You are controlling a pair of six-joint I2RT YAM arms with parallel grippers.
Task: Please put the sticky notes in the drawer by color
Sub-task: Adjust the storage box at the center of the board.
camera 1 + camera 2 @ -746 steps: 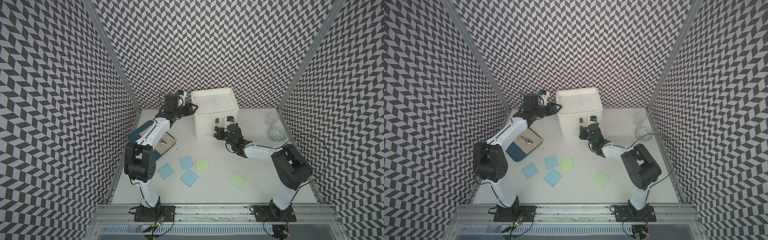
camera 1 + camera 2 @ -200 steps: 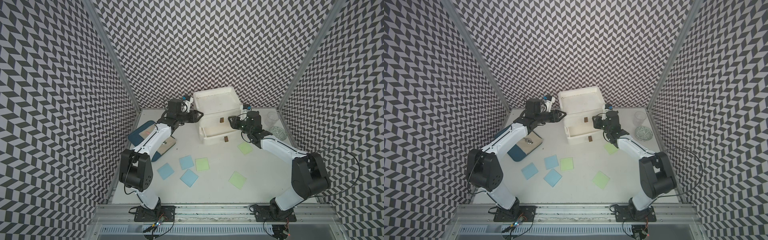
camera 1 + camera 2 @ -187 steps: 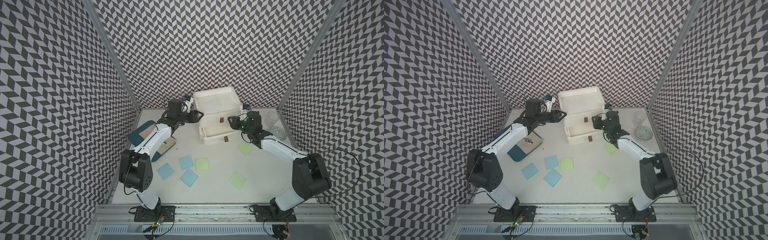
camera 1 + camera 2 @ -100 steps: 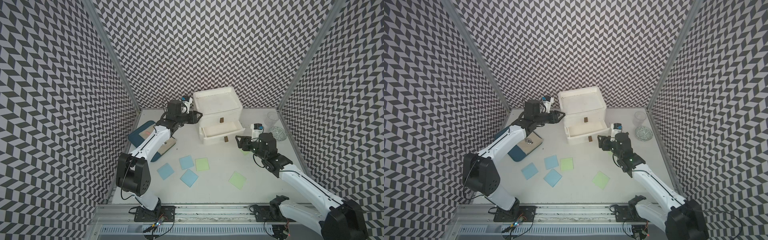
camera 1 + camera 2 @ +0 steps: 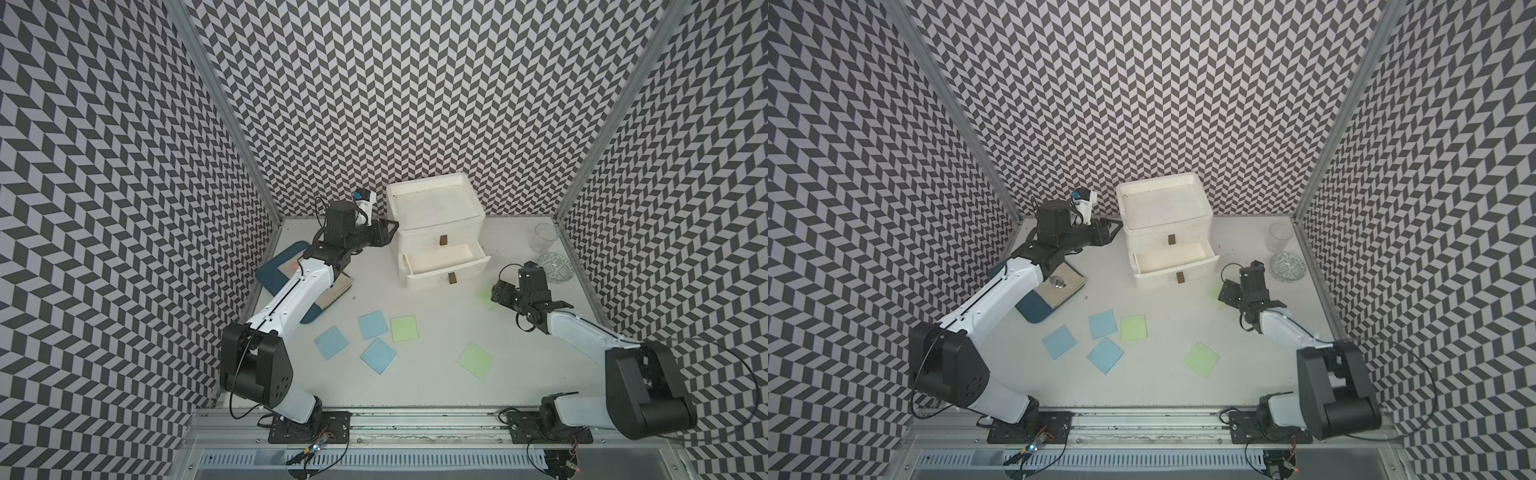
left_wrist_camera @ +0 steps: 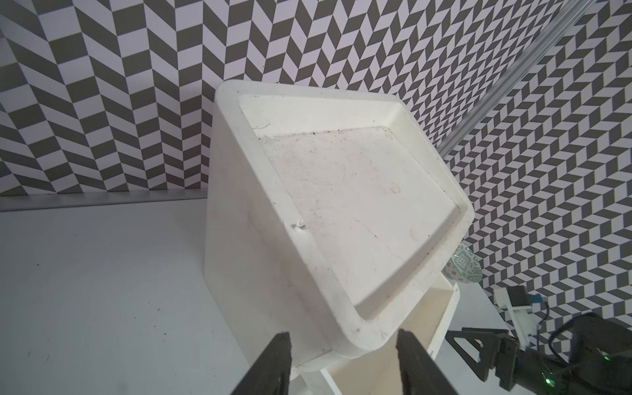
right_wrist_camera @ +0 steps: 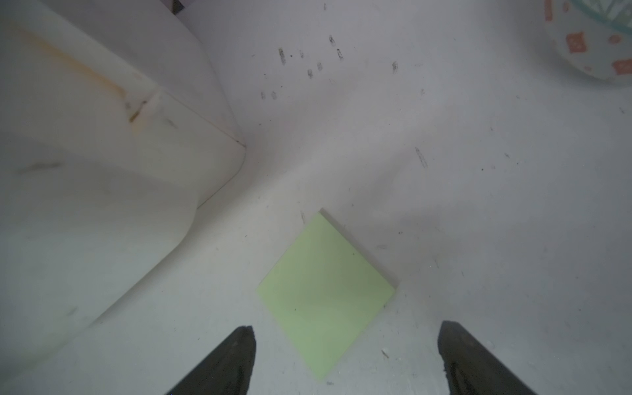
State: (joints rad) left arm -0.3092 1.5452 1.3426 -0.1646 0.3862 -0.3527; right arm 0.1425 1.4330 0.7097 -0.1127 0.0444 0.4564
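In a top view the drawer is standing with its bottom tray out. Left wrist: left fingers are straddling its corner, grip unclear. Right wrist: right fingers, spread, are hovering over a green sticky note on the desk; pickup pending, edge-catch needed.

Green note partly hidden by right gripper in both top views. Blue tray largely covered by left arm. Bowl cut off, drawer blurred in right wrist view.
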